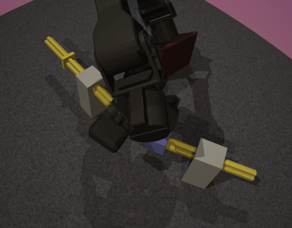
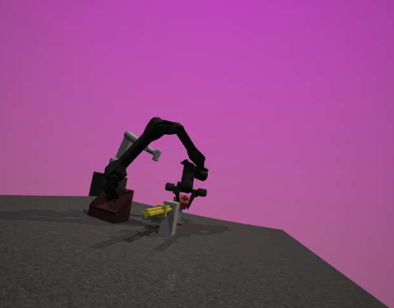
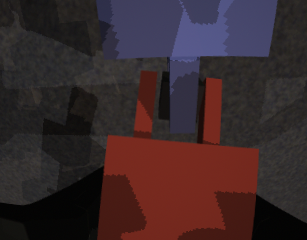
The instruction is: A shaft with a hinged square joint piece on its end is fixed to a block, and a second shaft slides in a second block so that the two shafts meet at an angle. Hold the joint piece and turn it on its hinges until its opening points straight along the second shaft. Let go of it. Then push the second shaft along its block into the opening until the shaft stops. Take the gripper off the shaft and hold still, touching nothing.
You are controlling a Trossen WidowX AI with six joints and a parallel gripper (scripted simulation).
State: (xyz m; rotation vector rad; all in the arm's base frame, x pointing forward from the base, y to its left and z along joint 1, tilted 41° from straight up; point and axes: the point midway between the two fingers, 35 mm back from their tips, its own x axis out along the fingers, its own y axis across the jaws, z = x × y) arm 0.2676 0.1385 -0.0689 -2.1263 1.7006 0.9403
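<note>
The red square joint piece [image 2: 184,201] [image 3: 180,165] is hinged by two red prongs to a blue fork [image 1: 156,144] [image 3: 185,37] on the end of the fixed yellow shaft [image 1: 181,147]. My gripper [image 2: 183,203] [image 3: 164,166] is shut on the joint piece, a dark finger on each side. Its fingertips are hidden under the wrist in the top view. The piece's cross-shaped opening shows in the exterior view, facing roughly towards the second yellow shaft [image 1: 102,95] [image 2: 154,211]. That shaft has a collar [image 1: 68,59] outside its block, and its inner end stands apart from the joint piece.
The fixed shaft's pale block [image 1: 211,156] stands at the lower right. The second shaft's pale block [image 1: 91,77] [image 2: 171,219] stands close beside the arm and gripper body. The arm's dark red base [image 1: 179,55] [image 2: 111,208] is behind. A grey arm [image 2: 124,147] shows beyond it.
</note>
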